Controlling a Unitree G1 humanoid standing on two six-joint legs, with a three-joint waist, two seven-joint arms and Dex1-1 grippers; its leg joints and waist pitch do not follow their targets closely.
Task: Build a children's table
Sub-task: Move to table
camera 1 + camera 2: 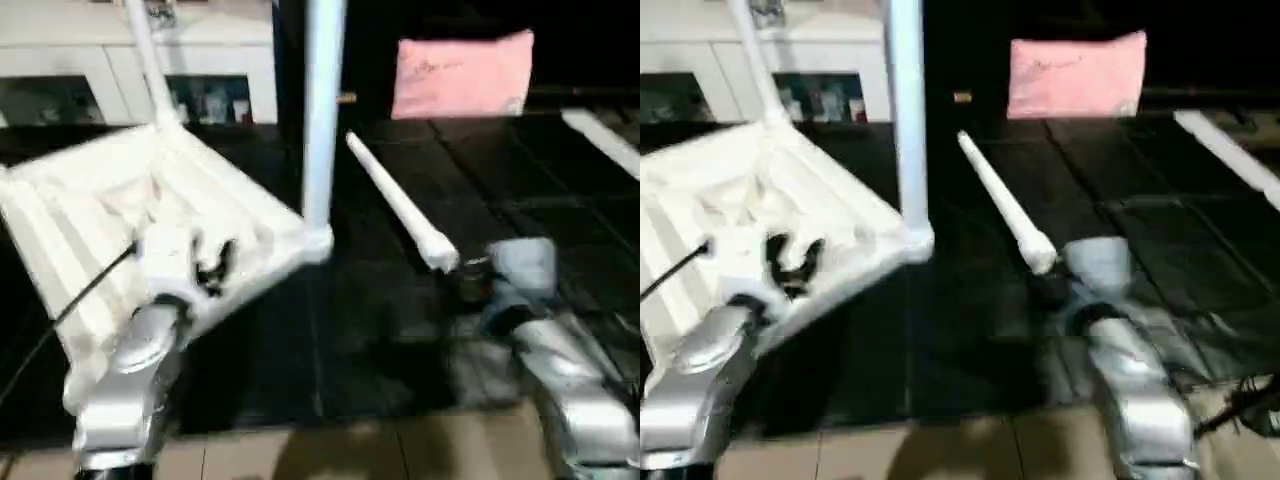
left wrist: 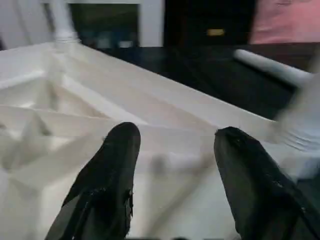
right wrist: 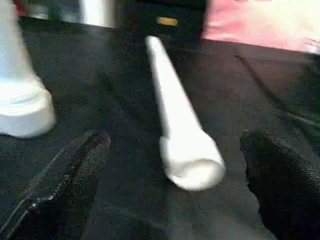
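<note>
Tabletop (image 1: 150, 230) lies underside up on dark floor (image 1: 400, 330), sockets exposed; two fitted legs (image 1: 322, 110) upright. Left gripper (image 2: 172, 185), jaws part open, over ribbed edge, not holding it. Right gripper (image 3: 172, 200), jaws wide, flanks loose leg (image 3: 175, 120), pickup judged next.

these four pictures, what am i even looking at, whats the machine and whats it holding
It is a two-armed robot putting together a child's table. Two pictures come from cameras on its head, looking down over its silver arms; the other two come from cameras on each wrist.

The upside-down tabletop lies on a dark floor, with two legs already standing in its corners. The left pincer sits over the tabletop's ribbed underside, its black fingers apart. The right pincer is wide open around the thick end of a loose leg lying on the floor, not yet gripping it. Another loose leg lies further right.
</note>
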